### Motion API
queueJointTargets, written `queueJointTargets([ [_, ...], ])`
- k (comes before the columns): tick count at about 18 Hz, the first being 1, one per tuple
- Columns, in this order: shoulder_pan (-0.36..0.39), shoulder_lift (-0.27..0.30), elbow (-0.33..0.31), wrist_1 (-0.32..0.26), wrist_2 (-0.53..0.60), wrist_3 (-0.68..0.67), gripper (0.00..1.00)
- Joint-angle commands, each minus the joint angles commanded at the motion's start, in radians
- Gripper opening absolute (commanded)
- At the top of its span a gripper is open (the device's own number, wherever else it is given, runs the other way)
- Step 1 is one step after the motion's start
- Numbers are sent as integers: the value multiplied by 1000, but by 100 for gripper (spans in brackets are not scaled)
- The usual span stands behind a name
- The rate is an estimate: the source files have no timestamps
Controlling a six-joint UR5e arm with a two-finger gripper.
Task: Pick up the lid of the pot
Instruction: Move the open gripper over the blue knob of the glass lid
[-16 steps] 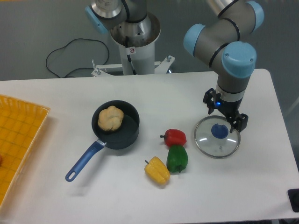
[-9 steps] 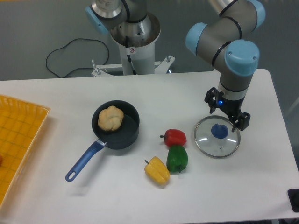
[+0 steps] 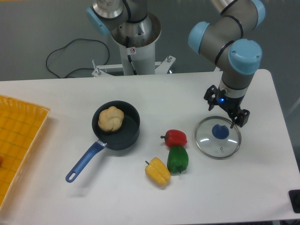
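Lying near the lid (image 3: 216, 146): red pepper (image 3: 176, 138), green pepper (image 3: 177, 160); end effector (image 3: 226, 110) has fingers apart.

The top edge crops my arm (image 3: 222, 41). At the left edge, a yellow crate (image 3: 28, 131) is cut off, along with a reddish thing (image 3: 1, 160) inside it, too little showing to name.

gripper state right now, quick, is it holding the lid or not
Gripper: open, fingers spread, holding nothing; the pot lid lies on the table.
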Motion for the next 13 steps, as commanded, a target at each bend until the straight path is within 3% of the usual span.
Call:
queueJointTargets([
  [10, -11, 9, -23, 2, 8, -143, 100],
  [13, -14, -12, -22, 9, 5, -236, 100],
])
